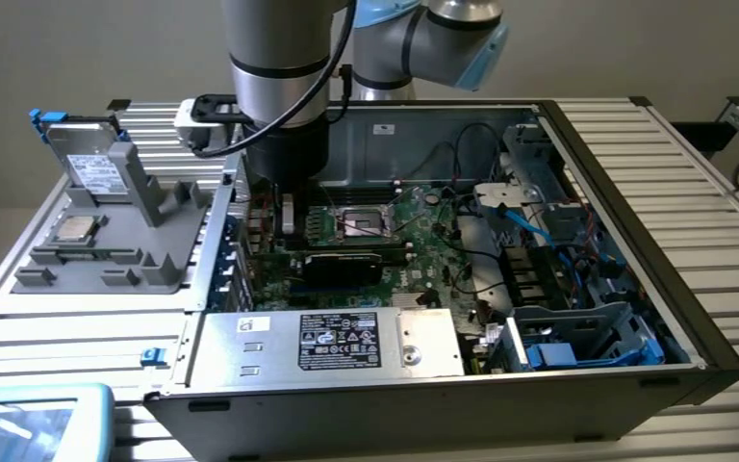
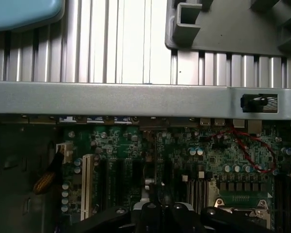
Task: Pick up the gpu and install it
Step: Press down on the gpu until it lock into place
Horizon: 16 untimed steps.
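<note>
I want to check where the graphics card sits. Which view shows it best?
The exterior view: the graphics card lies across the motherboard, below the arm. The wrist view gives only a dark edge-on sliver beside the hand.

The gpu [image 1: 344,265], a flat card with a black cooler block, sits left of centre in the exterior view, inside the open case. It lies lengthwise across the green board, just below the processor socket and level with it.
</note>
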Motion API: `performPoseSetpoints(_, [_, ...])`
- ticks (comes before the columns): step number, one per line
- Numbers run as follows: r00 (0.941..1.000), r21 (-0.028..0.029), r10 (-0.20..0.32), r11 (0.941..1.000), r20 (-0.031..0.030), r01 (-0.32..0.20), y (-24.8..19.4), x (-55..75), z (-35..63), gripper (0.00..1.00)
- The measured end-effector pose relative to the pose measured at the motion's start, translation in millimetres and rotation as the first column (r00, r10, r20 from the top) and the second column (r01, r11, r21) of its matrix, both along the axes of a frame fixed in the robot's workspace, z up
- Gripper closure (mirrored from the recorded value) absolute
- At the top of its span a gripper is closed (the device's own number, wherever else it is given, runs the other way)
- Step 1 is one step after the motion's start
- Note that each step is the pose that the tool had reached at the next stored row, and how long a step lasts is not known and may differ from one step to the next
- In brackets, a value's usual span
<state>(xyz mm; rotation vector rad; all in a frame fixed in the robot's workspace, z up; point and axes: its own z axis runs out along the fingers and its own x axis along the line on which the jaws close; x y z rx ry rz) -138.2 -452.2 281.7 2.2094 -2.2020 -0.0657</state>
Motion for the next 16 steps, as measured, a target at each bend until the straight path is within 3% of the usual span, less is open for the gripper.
performPoseSetpoints(16, [1.0000, -0.0003, 0.000, 1.0000, -0.0002, 0.000, -0.8, 0.0, -7.6, 0.88])
